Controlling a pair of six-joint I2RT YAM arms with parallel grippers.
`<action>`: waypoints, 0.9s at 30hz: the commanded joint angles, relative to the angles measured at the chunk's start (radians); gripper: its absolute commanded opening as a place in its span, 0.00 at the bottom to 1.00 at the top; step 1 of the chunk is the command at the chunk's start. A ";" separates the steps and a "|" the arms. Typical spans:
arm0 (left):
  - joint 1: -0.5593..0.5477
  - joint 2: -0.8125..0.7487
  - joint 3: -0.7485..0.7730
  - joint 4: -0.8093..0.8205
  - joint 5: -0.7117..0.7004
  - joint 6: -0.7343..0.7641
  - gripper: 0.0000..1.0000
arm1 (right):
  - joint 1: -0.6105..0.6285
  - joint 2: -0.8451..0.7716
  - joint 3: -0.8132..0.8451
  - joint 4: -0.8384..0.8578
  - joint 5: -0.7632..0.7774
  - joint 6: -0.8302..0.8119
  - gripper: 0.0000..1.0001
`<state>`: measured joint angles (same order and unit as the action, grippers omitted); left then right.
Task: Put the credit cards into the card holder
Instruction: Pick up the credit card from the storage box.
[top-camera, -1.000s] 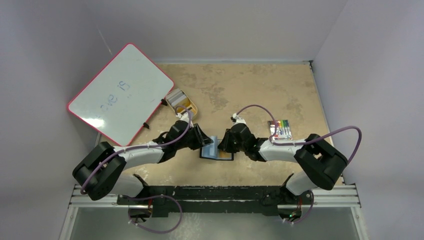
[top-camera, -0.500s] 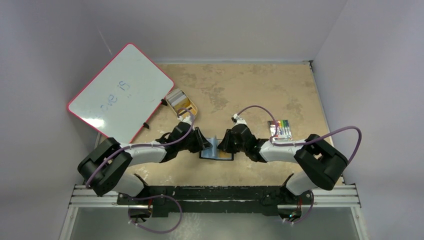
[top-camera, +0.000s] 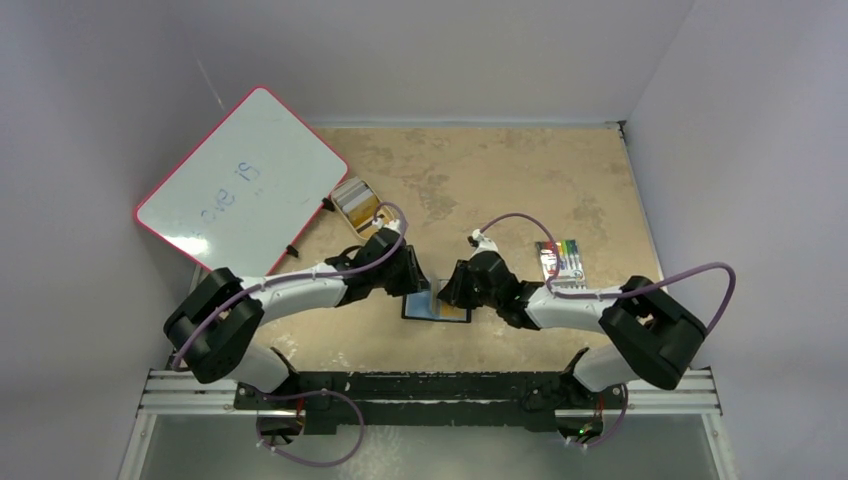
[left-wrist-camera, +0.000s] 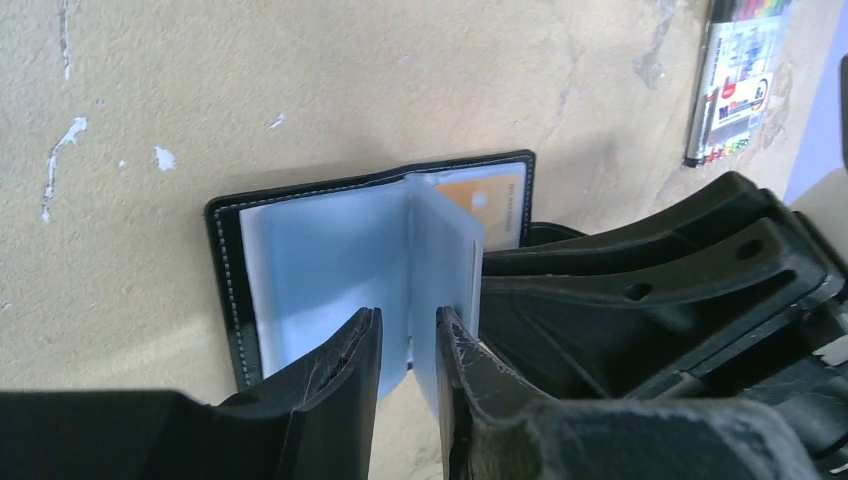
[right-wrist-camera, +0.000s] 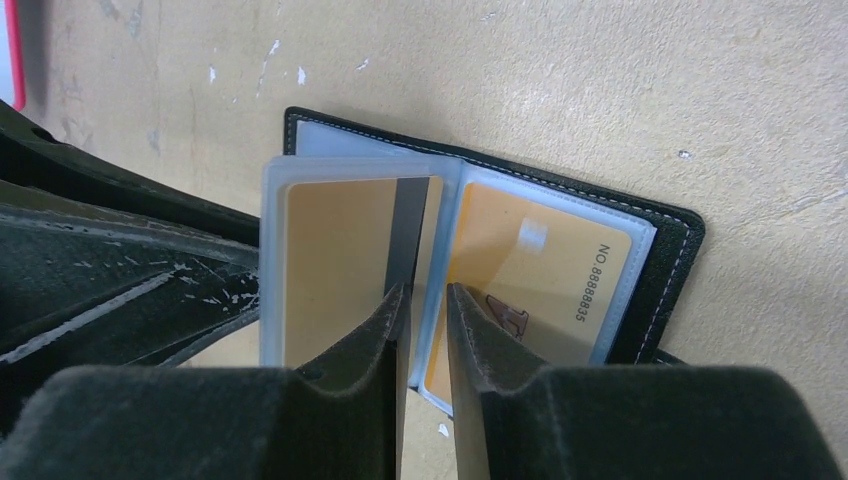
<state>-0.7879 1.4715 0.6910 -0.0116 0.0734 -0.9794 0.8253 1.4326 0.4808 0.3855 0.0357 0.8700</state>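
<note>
The black card holder (top-camera: 436, 310) lies open on the table between both grippers, its bluish clear sleeves showing. One gold credit card (right-wrist-camera: 540, 270) lies flat in the right-hand sleeve. A second credit card (right-wrist-camera: 335, 260), with a black stripe, sits in a sleeve that stands raised. My right gripper (right-wrist-camera: 428, 295) is open by a narrow gap at the fold beside that sleeve; nothing is pinched. My left gripper (left-wrist-camera: 408, 322) is also narrowly open. The raised sleeve (left-wrist-camera: 445, 250) reaches into its gap and leans on the right finger. From above, the left gripper (top-camera: 418, 290) and right gripper (top-camera: 447, 293) nearly meet over the holder.
A red-rimmed whiteboard (top-camera: 240, 185) leans at the far left. A gold tin (top-camera: 360, 205) holding cards sits behind the left arm. A multicoloured striped pack (top-camera: 560, 260) lies behind the right arm. The two grippers crowd each other closely.
The left arm has turned its gripper a little, keeping its fingers over the holder. The holder and right gripper have shifted slightly right.
</note>
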 joint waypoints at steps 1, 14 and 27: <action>-0.026 -0.038 0.100 -0.085 -0.021 0.028 0.26 | 0.003 -0.059 0.000 -0.018 0.019 -0.020 0.23; -0.094 0.058 0.187 -0.064 -0.015 0.019 0.27 | 0.003 -0.380 0.044 -0.316 0.140 -0.034 0.42; -0.094 0.052 0.116 0.164 0.065 -0.048 0.27 | 0.003 -0.514 0.052 -0.374 0.147 -0.036 0.43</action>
<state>-0.8795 1.5421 0.8242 0.0517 0.1150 -1.0111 0.8257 0.9379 0.4934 0.0277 0.1501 0.8471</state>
